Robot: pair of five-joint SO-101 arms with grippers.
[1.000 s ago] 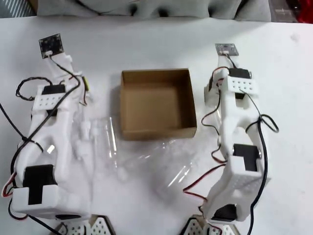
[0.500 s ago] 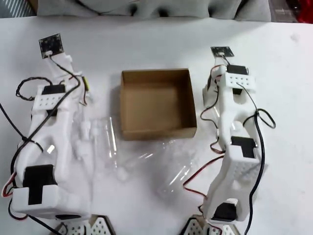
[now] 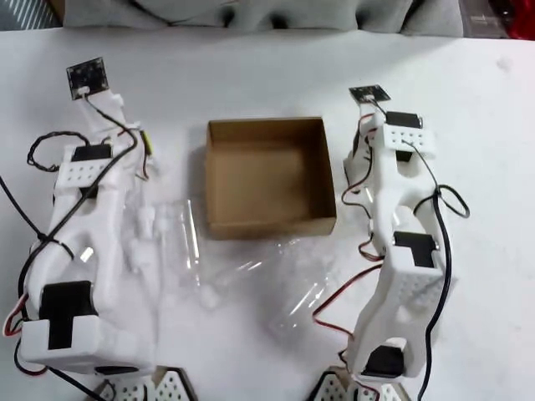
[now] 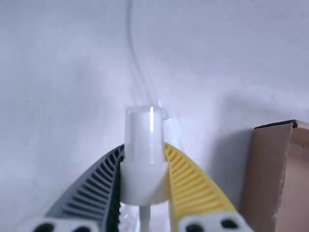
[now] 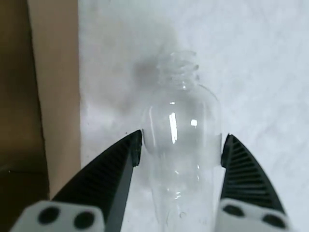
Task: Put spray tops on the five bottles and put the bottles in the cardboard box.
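My left gripper (image 4: 143, 155) is shut on a white spray top (image 4: 142, 128), pinched between its grey and yellow fingers just above the white table. My right gripper (image 5: 181, 143) has a black finger pressed against each side of a clear, uncapped bottle (image 5: 182, 116) whose threaded neck points away from the wrist, right beside the cardboard box (image 5: 53, 72). In the high view the open, empty cardboard box (image 3: 269, 227) stands mid-table between the left arm (image 3: 84, 209) and the right arm (image 3: 399, 192). Clear bottles (image 3: 180, 238) lie in front of the box.
More clear bottles (image 3: 292, 288) lie scattered between the arm bases, near the box's front wall. Small white pieces (image 3: 144, 230) rest beside the left arm. A box corner (image 4: 273, 169) is close to the left gripper. Loose cables hang from both arms.
The right arm's wrist has swung a little to the left, closer to the box's right wall. The left arm, the box and the loose bottles stay where they were.
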